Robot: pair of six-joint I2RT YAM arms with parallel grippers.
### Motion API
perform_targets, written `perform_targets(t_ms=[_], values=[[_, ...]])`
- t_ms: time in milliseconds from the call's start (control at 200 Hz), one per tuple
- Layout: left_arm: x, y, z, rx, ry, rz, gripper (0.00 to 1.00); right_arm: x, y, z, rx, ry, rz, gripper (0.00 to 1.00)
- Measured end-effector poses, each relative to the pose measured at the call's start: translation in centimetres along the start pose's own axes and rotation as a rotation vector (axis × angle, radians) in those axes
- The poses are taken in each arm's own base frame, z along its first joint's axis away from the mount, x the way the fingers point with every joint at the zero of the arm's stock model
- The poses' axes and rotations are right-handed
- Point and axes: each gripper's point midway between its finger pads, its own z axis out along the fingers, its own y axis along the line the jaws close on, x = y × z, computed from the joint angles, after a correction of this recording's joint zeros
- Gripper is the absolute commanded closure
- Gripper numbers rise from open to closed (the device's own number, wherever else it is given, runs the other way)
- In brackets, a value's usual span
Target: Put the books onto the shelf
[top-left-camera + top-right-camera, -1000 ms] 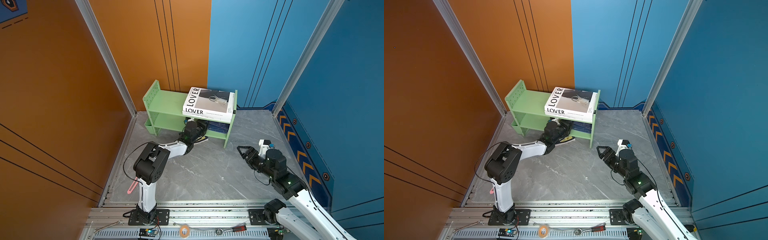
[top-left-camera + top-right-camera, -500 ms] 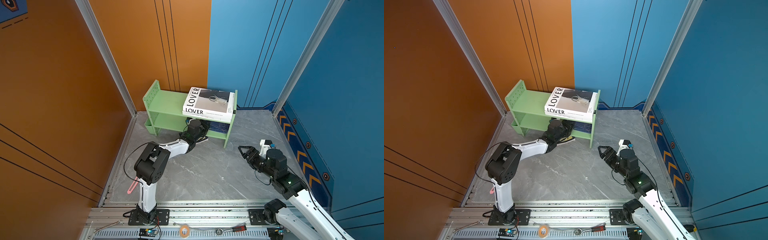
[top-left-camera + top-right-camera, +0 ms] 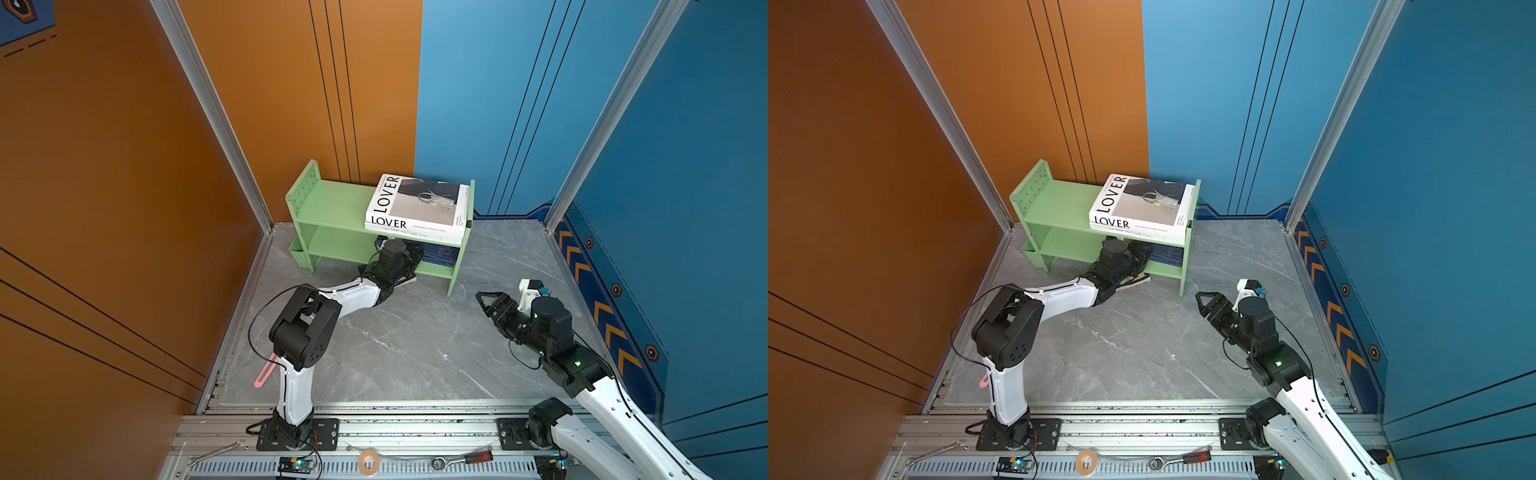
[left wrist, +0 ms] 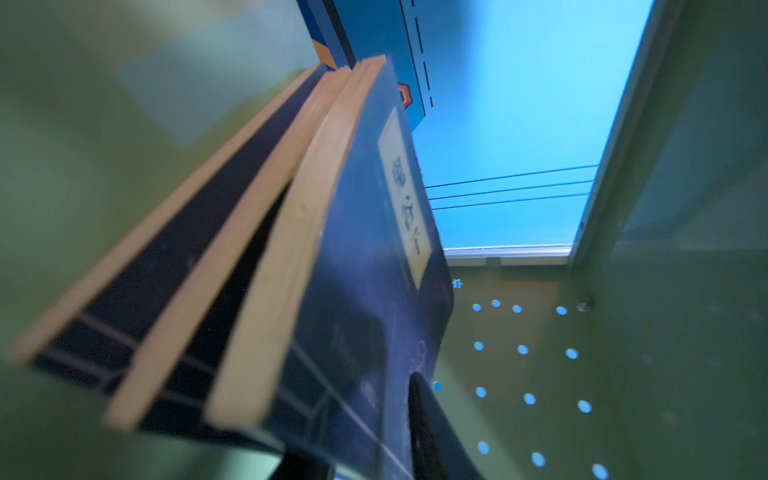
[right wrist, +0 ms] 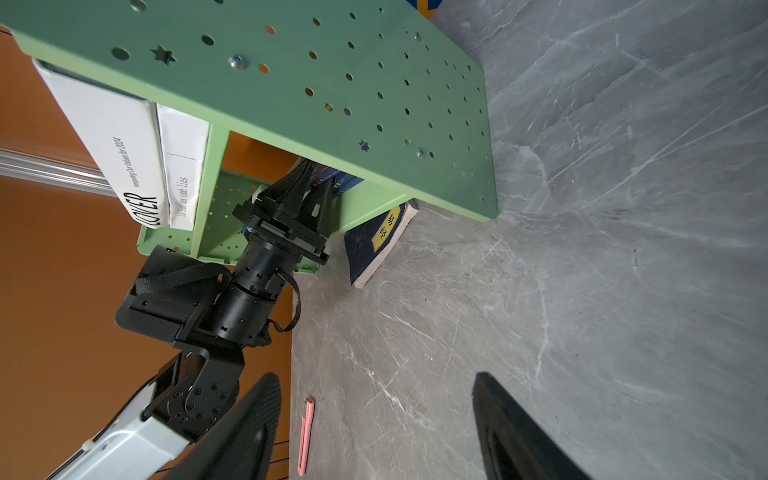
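Note:
The light green shelf [image 3: 332, 203] stands at the back of the floor. A white "LOVER" book [image 3: 415, 201] lies on its top tier on a second white book [image 3: 415, 236]. My left gripper [image 3: 411, 253] reaches into the lower tier. In the left wrist view three navy books [image 4: 365, 257] lie stacked flat there; the nearest bears a yellow label. The left gripper [image 4: 361, 419] has its jaws apart on either side of that book. Another navy book [image 5: 380, 241] lies on the floor against the shelf's foot. My right gripper [image 3: 482, 297] hangs open and empty over the floor at the right.
A small green side bin [image 3: 297, 249] hangs on the shelf's left end. A pink strip [image 3: 266, 370] lies by the left wall. A wrench [image 3: 216, 453], a tape roll [image 3: 368, 459] and a screwdriver [image 3: 461, 459] lie on the front rail. Orange and blue walls enclose the floor.
The left wrist has edged slightly deeper toward the lower tier. The right arm has stayed put.

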Motion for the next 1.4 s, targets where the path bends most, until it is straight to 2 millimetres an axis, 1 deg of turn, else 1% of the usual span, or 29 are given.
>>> perform_targets(t_ms=[255,335,446,526,746,881,986,1152,1247,1342,1402], values=[[0.7,-0.4,-0.5,-0.015,0.017,0.024,0.54,0.0,0.0,0.0,0.0,0.0,0.0,0.25],[0.7,-0.5,-0.7,-0.023,0.019,0.033,0.49,0.0,0.0,0.0,-0.001,0.0,0.0,0.25],[0.7,-0.7,-1.2,-0.038,0.027,0.039,0.46,0.0,0.0,0.0,-0.001,-0.001,0.0,0.25],[0.7,-0.5,-1.6,-0.057,0.042,0.045,0.4,0.0,0.0,0.0,-0.001,-0.001,0.0,0.25],[0.6,0.8,-2.1,-0.126,0.09,0.064,0.36,0.3,-0.6,0.1,0.007,0.004,0.002,0.24],[0.3,0.4,-3.1,-0.146,0.092,0.09,0.34,0.4,-0.7,0.1,0.008,0.004,0.002,0.25],[-0.1,-0.6,-4.4,-0.145,0.094,0.111,0.33,0.4,-0.7,0.1,0.007,0.003,0.002,0.24],[-0.2,1.1,-6.9,-0.211,0.102,0.179,0.28,0.3,-0.7,0.1,0.006,0.002,0.002,0.25],[-0.9,1.0,-8.8,-0.201,0.09,0.227,0.26,0.3,-0.7,0.2,0.004,0.002,0.002,0.25],[-1.9,0.4,-11.2,-0.172,0.068,0.278,0.24,0.2,-0.5,0.2,-0.002,-0.002,0.0,0.24],[-2.3,0.3,-12.7,-0.164,0.057,0.315,0.23,0.2,-0.4,0.2,-0.006,-0.004,0.0,0.25]])
